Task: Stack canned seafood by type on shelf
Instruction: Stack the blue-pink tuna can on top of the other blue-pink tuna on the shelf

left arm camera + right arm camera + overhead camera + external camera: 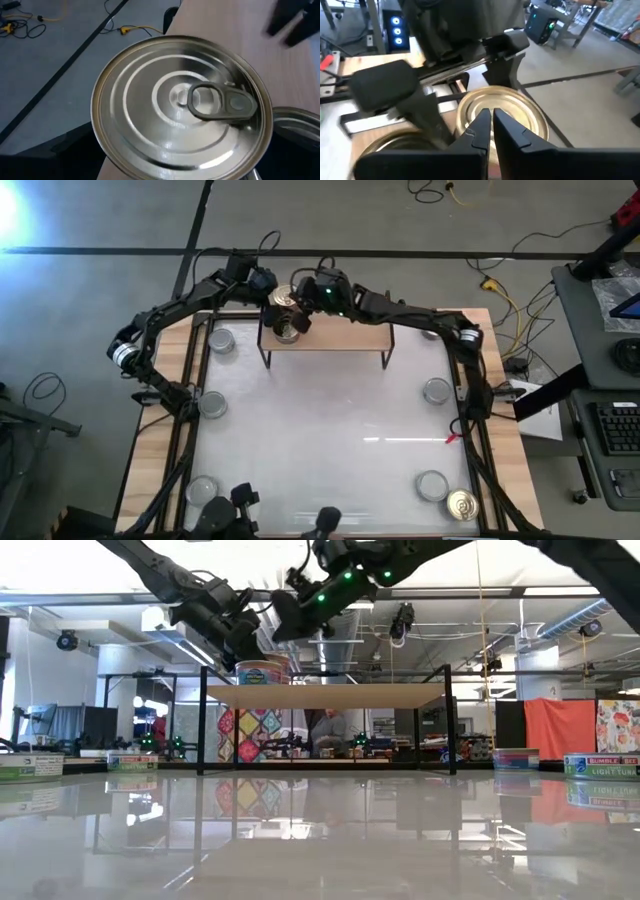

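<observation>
Gold-lidded tin (284, 301) on shelf (340, 337) sits between my spread left claw (268, 290); my right claw (490, 125), closed and empty, hovers above.

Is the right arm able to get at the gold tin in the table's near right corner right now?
Probably yes: the gold tin sits uncovered beside one silver tin. The shut right gripper is over the shelf, so it must swing back.

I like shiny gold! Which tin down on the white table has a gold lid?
The tin in the table's near right corner. Its lid is gold; the other loose tins, like the one right beside it, have plain silver lids.
</observation>
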`<state>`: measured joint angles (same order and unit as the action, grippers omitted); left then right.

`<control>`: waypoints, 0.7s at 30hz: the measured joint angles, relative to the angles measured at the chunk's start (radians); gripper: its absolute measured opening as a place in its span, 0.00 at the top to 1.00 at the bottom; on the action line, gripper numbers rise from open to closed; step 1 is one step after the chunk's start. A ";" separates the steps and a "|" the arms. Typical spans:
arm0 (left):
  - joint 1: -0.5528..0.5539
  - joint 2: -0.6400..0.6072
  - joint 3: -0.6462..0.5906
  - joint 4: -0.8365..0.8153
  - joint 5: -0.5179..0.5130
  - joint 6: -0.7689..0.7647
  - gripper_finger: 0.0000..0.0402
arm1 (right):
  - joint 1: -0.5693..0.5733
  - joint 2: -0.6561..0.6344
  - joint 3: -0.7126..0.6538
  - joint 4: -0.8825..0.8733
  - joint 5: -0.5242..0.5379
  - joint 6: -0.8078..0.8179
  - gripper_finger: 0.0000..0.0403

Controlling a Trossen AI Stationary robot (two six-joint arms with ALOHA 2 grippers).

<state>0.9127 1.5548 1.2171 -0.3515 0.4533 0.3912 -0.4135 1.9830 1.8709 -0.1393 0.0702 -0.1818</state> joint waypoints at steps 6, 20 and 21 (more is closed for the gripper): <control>0.000 -0.001 0.000 -0.001 0.001 0.000 0.00 | -0.002 0.084 0.118 -0.112 0.000 -0.029 0.97; 0.000 -0.034 0.000 -0.018 -0.009 0.009 0.00 | -0.012 0.122 0.172 -0.194 -0.003 -0.021 0.97; 0.000 -0.042 0.000 -0.019 -0.011 0.009 0.00 | -0.012 0.122 0.172 -0.194 -0.002 -0.021 0.97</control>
<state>0.9131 1.5131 1.2167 -0.3708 0.4428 0.4003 -0.4255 2.1052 2.0430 -0.3336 0.0677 -0.2028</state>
